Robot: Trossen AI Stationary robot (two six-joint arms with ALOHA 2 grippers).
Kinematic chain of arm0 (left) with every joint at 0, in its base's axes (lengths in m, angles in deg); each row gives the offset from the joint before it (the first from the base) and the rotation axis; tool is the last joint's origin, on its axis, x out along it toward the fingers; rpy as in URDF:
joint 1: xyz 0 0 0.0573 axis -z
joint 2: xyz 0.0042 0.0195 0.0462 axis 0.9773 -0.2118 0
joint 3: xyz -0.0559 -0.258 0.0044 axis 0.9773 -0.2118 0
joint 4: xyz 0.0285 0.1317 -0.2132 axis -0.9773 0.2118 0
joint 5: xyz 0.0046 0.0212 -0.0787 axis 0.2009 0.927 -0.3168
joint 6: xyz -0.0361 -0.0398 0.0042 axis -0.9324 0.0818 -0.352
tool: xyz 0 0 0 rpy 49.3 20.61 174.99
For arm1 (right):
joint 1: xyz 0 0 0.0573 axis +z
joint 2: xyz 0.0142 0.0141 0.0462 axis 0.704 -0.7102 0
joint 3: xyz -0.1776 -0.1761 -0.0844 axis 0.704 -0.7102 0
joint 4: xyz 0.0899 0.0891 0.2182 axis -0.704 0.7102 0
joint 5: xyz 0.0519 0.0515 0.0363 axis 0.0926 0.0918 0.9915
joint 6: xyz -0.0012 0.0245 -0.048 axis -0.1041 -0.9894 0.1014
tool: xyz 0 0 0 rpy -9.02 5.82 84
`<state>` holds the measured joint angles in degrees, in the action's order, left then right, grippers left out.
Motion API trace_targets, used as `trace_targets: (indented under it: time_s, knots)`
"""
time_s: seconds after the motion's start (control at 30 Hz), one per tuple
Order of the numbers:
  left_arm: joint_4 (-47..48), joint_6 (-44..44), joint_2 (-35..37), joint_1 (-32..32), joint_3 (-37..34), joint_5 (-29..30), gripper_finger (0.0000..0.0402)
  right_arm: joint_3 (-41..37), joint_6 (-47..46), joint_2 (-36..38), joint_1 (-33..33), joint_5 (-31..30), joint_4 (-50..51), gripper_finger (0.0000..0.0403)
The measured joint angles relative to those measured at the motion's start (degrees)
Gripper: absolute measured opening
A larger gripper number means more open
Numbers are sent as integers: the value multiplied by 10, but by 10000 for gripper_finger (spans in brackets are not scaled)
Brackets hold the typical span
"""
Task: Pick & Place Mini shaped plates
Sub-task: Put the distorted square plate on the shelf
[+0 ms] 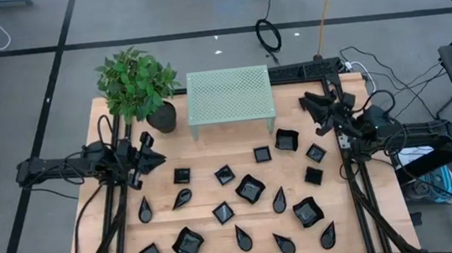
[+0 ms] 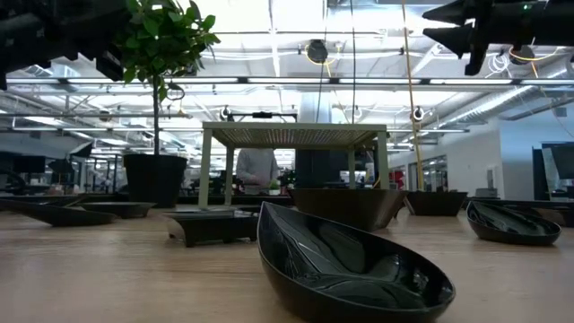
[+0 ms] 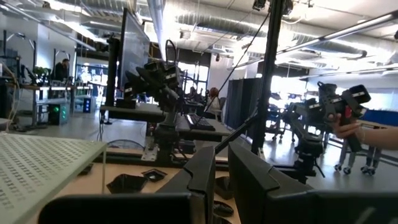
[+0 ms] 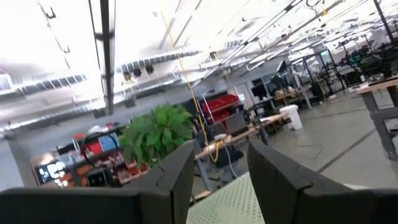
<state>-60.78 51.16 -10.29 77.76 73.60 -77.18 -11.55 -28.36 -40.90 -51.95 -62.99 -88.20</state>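
Above table's right edge, right gripper (image 1: 310,106) raised, fingers spread, empty, aimed toward rack (image 1: 230,97). Left gripper (image 1: 155,153) level over left side, fingers narrowly apart, empty; plates (image 1: 249,189) scattered below.

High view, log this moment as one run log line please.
left gripper: raised near plant, holding nothing | right gripper: open, raised beside green rack | mini shaped plates: scattered on table, rack bare

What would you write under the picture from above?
Black plates scattered on a wooden table, with a plant, a green rack, and two arms waiting at the sides.
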Motion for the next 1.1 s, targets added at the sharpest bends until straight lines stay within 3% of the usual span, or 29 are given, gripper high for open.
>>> trace_targets:
  time_s: [0.43, 0.7, 0.8, 1.1]
  knots:
    - [-1, -28, 0, 0, 0, 0, 49, 0, -26, -16, 0, 0, 1, 134]
    - [-9, -74, 0, 0, 0, 87, 49, 0, -27, -34, 0, 0, 1, 133]
    - [-14, -77, 0, 0, 0, 80, 49, 0, -36, -41, 0, 0, 1, 133]
    - [-141, -77, -8, 0, 0, 105, 49, 0, -42, -51, 0, 0, 0, 132]
